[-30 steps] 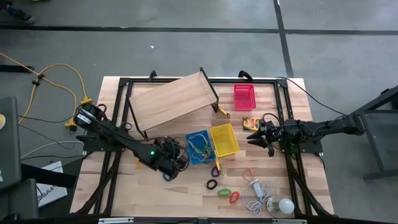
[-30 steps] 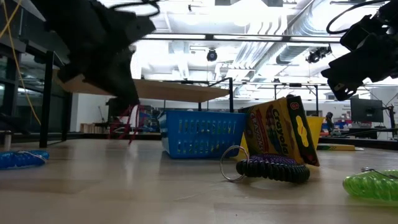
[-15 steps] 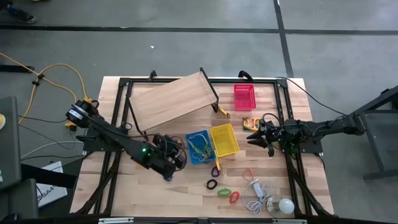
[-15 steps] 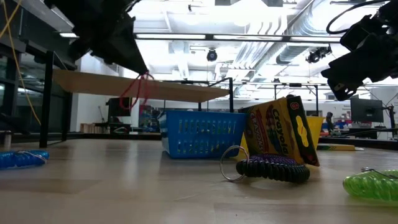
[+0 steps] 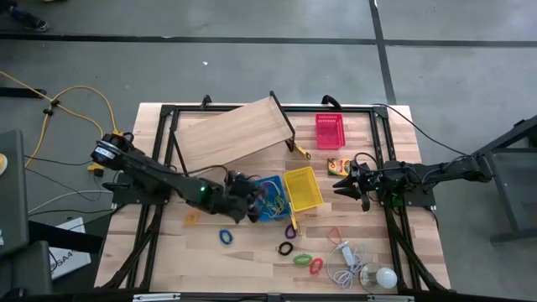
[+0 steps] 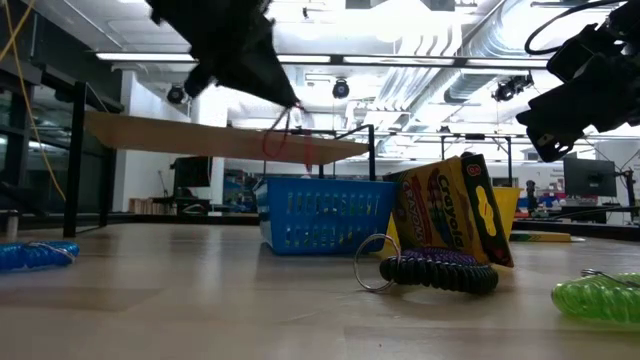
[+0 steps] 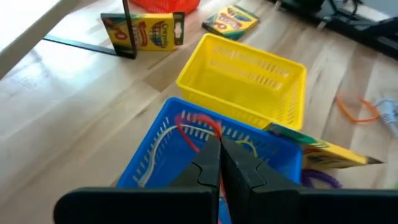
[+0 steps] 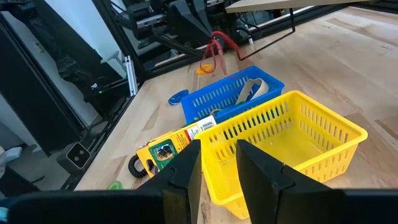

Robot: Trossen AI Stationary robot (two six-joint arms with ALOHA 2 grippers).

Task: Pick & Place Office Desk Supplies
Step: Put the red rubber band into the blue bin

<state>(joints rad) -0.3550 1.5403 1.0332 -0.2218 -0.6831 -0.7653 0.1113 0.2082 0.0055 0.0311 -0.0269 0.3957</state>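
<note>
My left gripper [image 5: 252,201] is shut on a red rubber band [image 7: 200,126] and hovers over the near-left rim of the blue basket [image 5: 268,200], which holds several bands. A yellow basket [image 5: 302,189] stands next to it on the right, and a red basket [image 5: 329,130] sits farther back. One crayon box [image 6: 455,215] leans against the baskets' near side; another [image 5: 338,166] lies flat. My right gripper [image 5: 340,186] waits open, right of the yellow basket, with nothing between its fingers. My left gripper pinches the red rubber band [image 6: 285,140] between its two fingertips [image 7: 211,158], slanting down from the table's left. The loop hangs slack below and beyond the tips, lifted clear above the blue basket's rim [image 6: 320,182].
Loose bands lie on the near table: blue [image 5: 225,236], black [image 5: 286,248], green [image 5: 302,259], red [image 5: 316,266], orange [image 5: 336,233]. A white bulb with cord [image 5: 384,277] sits near right. A wooden board on black legs [image 5: 231,134] stands at the back left.
My left gripper has risen and swung toward the table's right, rolling at the wrist, and has carried the red band up off the table to above the blue basket. The band now dangles clear. A blue band shows on the table where the gripper was.
</note>
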